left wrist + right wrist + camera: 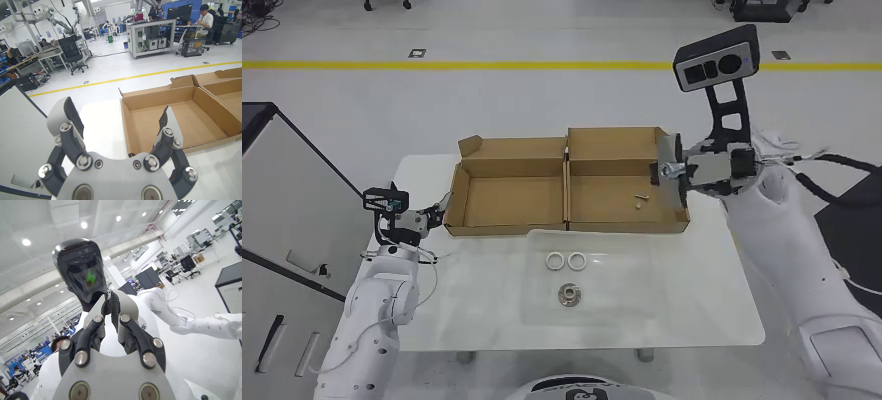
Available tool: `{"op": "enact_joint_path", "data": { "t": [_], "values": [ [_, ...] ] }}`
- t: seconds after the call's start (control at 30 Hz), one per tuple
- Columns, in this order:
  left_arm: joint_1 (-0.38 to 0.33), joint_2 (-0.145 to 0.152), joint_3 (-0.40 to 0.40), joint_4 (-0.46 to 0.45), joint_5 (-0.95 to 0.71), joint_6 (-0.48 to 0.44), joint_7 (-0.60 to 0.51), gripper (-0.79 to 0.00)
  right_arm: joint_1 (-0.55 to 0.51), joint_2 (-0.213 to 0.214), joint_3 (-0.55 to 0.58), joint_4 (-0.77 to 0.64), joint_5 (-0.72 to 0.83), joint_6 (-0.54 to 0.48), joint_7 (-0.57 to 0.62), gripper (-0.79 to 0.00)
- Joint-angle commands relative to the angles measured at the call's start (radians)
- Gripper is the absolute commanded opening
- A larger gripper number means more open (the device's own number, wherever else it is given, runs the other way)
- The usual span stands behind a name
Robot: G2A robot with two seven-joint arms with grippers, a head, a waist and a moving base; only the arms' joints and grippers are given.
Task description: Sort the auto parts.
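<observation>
Parts on my worktop [682, 290]
Small parts [639, 196] lie in the 1 o'clock box [602, 205]; left gripper [118, 111] spread wide, right gripper [109, 298] squeezed closed.

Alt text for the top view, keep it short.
A left box and a right box, both open cardboard, sit side by side on a white table; the right one holds small parts. Two white rings and a metal disc lie nearer the robot. The left gripper is beside the left box, the right gripper at the right box's outer wall.
</observation>
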Motion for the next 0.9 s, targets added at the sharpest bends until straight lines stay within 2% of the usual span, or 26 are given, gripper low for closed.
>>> {"op": "enact_joint_path", "data": {
  "t": [0.0, 0.13, 0.3, 0.43, 0.63, 0.87],
  "values": [
    [0.0, 0.0, 0.0, 0.0, 0.0, 0.0, 0.0, 0.0, -0.009, -0.009, -0.006, 0.001, 0.081, 0.0, 0.019, -0.785],
    [0.0, 0.0, 0.0, 0.0, 0.0, 0.0, 0.0, 0.0, -0.021, -0.027, -0.011, 0.003, 0.212, 0.001, 0.052, -0.785],
    [0.0, 0.0, 0.0, 0.0, 0.0, 0.0, 0.0, 0.0, -0.025, -0.042, 0.001, 0.011, 0.25, 0.011, 0.064, -0.785],
    [0.0, 0.0, 0.0, 0.0, 0.0, 0.0, 0.0, 0.0, -0.027, -0.049, 0.021, 0.019, 0.212, 0.013, 0.057, -0.785],
    [0.0, 0.0, 0.0, 0.0, 0.0, 0.0, 0.0, 0.0, -0.031, -0.048, 0.061, 0.027, 0.04, 0.023, 0.033, -0.785],
    [0.0, 0.0, 0.0, 0.0, 0.0, 0.0, 0.0, 0.0, -0.044, -0.054, 0.079, 0.022, -0.036, 0.034, 0.021, -0.785]
  ]
}}
